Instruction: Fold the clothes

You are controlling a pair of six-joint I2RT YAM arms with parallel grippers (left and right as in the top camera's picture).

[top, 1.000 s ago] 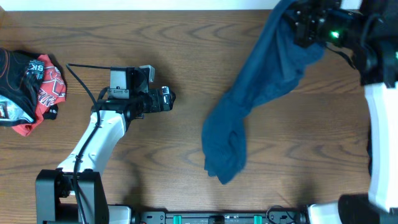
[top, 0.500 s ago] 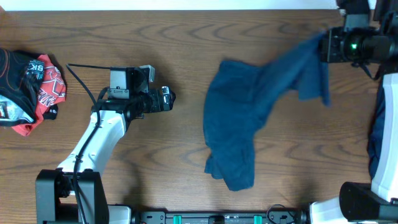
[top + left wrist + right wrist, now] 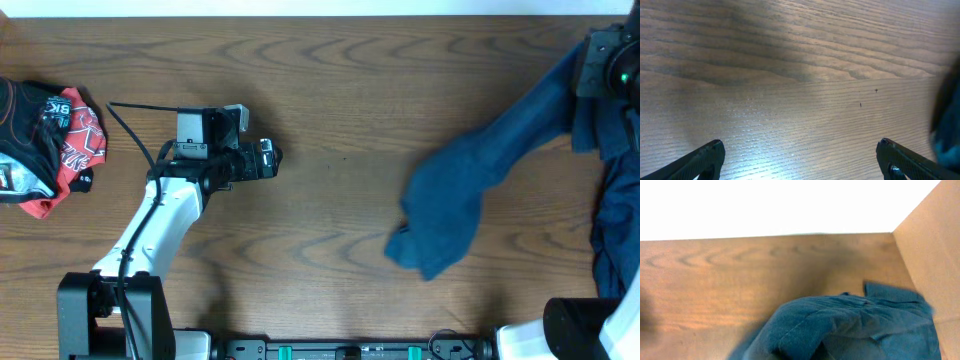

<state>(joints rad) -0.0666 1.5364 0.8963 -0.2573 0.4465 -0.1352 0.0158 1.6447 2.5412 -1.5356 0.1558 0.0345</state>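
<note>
**Overhead.** The blue cloth point(image 3: 455, 205) lies on the right half of the table point(image 3: 330, 90). Its bunched lower end rests on the wood toward the front edge. The rest runs as a narrowing band up and to the right, to the right gripper point(image 3: 610, 68) in the far right corner. The fingers of that gripper are hidden under its body. The band gathers to a neck right at it and looks stretched, so the gripper reads as clamped on the cloth. More blue cloth point(image 3: 612, 235) lies along the right edge, and I cannot tell whether it is a separate piece. The left gripper point(image 3: 270, 158) is over bare wood in the left half, pointing right, well apart from the blue cloth. A red, black and white garment point(image 3: 45, 145) sits crumpled at the left edge.

**Left wrist.** Two dark fingertips point(image 3: 705, 157) show in the bottom corners, set wide apart with only wood grain between them. The left gripper point(image 3: 800, 160) is thus spread and holds nothing. A blurred blue patch of the cloth point(image 3: 946, 125) shows at the right edge of the picture.

**Right wrist.** The gripper's own fingertips just show at the bottom middle, partly covered by cloth. The cloth point(image 3: 840, 327) fills the lower middle in thick folds, close under the camera. A flatter part reaches right to a tan board point(image 3: 925, 255) standing at the corner of the table point(image 3: 715, 280).
</note>
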